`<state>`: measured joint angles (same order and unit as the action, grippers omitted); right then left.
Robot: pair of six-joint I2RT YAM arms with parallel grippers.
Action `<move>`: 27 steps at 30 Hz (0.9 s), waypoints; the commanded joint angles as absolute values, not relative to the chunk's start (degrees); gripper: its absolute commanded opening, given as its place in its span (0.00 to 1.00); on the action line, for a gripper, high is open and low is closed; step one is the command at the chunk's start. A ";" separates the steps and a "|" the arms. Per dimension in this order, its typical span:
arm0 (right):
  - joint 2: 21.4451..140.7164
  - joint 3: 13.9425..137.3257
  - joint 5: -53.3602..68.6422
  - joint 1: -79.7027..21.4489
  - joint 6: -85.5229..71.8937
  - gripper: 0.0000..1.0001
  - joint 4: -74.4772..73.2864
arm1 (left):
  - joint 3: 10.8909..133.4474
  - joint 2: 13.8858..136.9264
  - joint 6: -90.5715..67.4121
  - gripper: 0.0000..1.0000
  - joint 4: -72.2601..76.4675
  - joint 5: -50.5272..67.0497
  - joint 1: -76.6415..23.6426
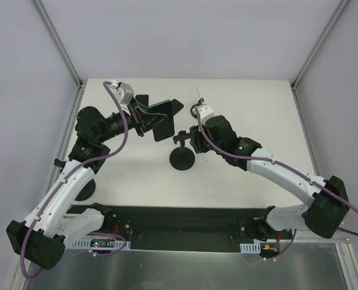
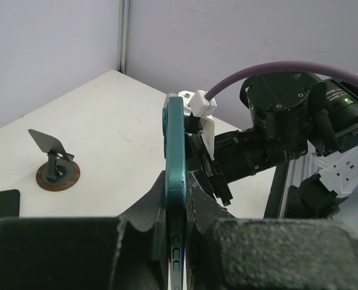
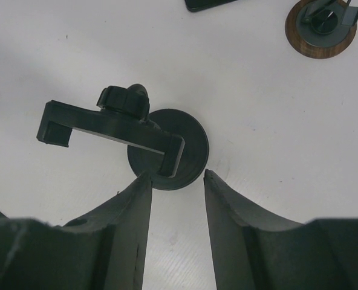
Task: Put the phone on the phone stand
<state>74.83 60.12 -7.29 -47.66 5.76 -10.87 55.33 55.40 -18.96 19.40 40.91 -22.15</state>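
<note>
Carrying the phone (image 2: 175,133), clenched edgewise in the left claw (image 2: 178,184); right claw (image 3: 176,176) hangs released, stand (image 3: 136,134) just ahead of its tips. Next, probably: seat phone on stand.

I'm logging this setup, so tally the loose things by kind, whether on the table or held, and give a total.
Phone: 1
Stands: 3, two black stands and brown-based stand
Dark flat slabs, kind unclear: 2
Total: 6
</note>
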 commanded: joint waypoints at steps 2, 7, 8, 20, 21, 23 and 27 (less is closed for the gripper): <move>75.32 62.84 -9.76 -47.55 7.82 0.41 -7.83 | 57.57 55.63 -16.79 0.00 22.85 40.96 -22.41; 76.82 64.95 -7.82 -47.20 8.79 0.41 -8.79 | 57.39 56.42 -16.09 0.00 23.12 40.96 -22.41; 76.90 64.95 -7.65 -47.20 8.79 0.41 -9.05 | 57.31 56.43 -15.91 0.00 23.12 40.96 -22.41; 78.05 66.44 -6.59 -46.93 9.93 0.17 -9.49 | 57.04 58.09 -16.26 0.00 25.57 44.29 -22.41; 78.05 66.45 -6.68 -46.85 10.02 0.14 -9.49 | 56.78 58.70 -16.35 0.00 26.27 45.25 -22.41; 78.13 66.53 -6.59 -46.93 10.46 0.06 -9.58 | 55.64 60.37 -17.74 0.00 31.62 50.52 -22.41; 77.43 66.18 -1.34 -45.01 10.46 0.01 -9.49 | 50.55 64.33 -25.38 0.00 56.36 65.90 -23.02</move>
